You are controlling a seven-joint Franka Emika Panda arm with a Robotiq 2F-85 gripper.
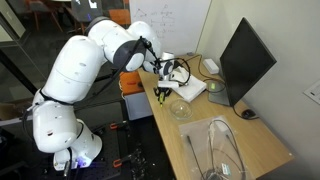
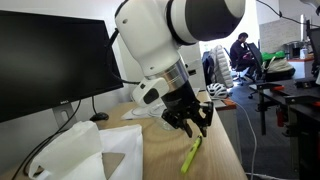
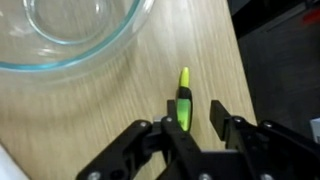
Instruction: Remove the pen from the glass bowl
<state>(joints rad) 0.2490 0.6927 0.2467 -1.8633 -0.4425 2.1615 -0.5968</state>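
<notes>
A green and yellow pen (image 3: 184, 98) lies on the wooden table outside the glass bowl (image 3: 118, 45), near the table's edge. It also shows in an exterior view (image 2: 191, 155), flat on the wood. My gripper (image 3: 194, 118) is open just above it, with the pen's green end beside one finger and not clamped. In an exterior view the gripper (image 2: 190, 125) hangs a little above the pen. In an exterior view the bowl (image 1: 180, 109) stands empty on the table beside the gripper (image 1: 163, 96).
A black monitor (image 1: 245, 60) stands at the back of the table and also shows in an exterior view (image 2: 50, 60). A white bag (image 2: 85, 150) and cables (image 1: 222, 148) lie on the table. The table edge (image 3: 240, 70) runs close beside the pen.
</notes>
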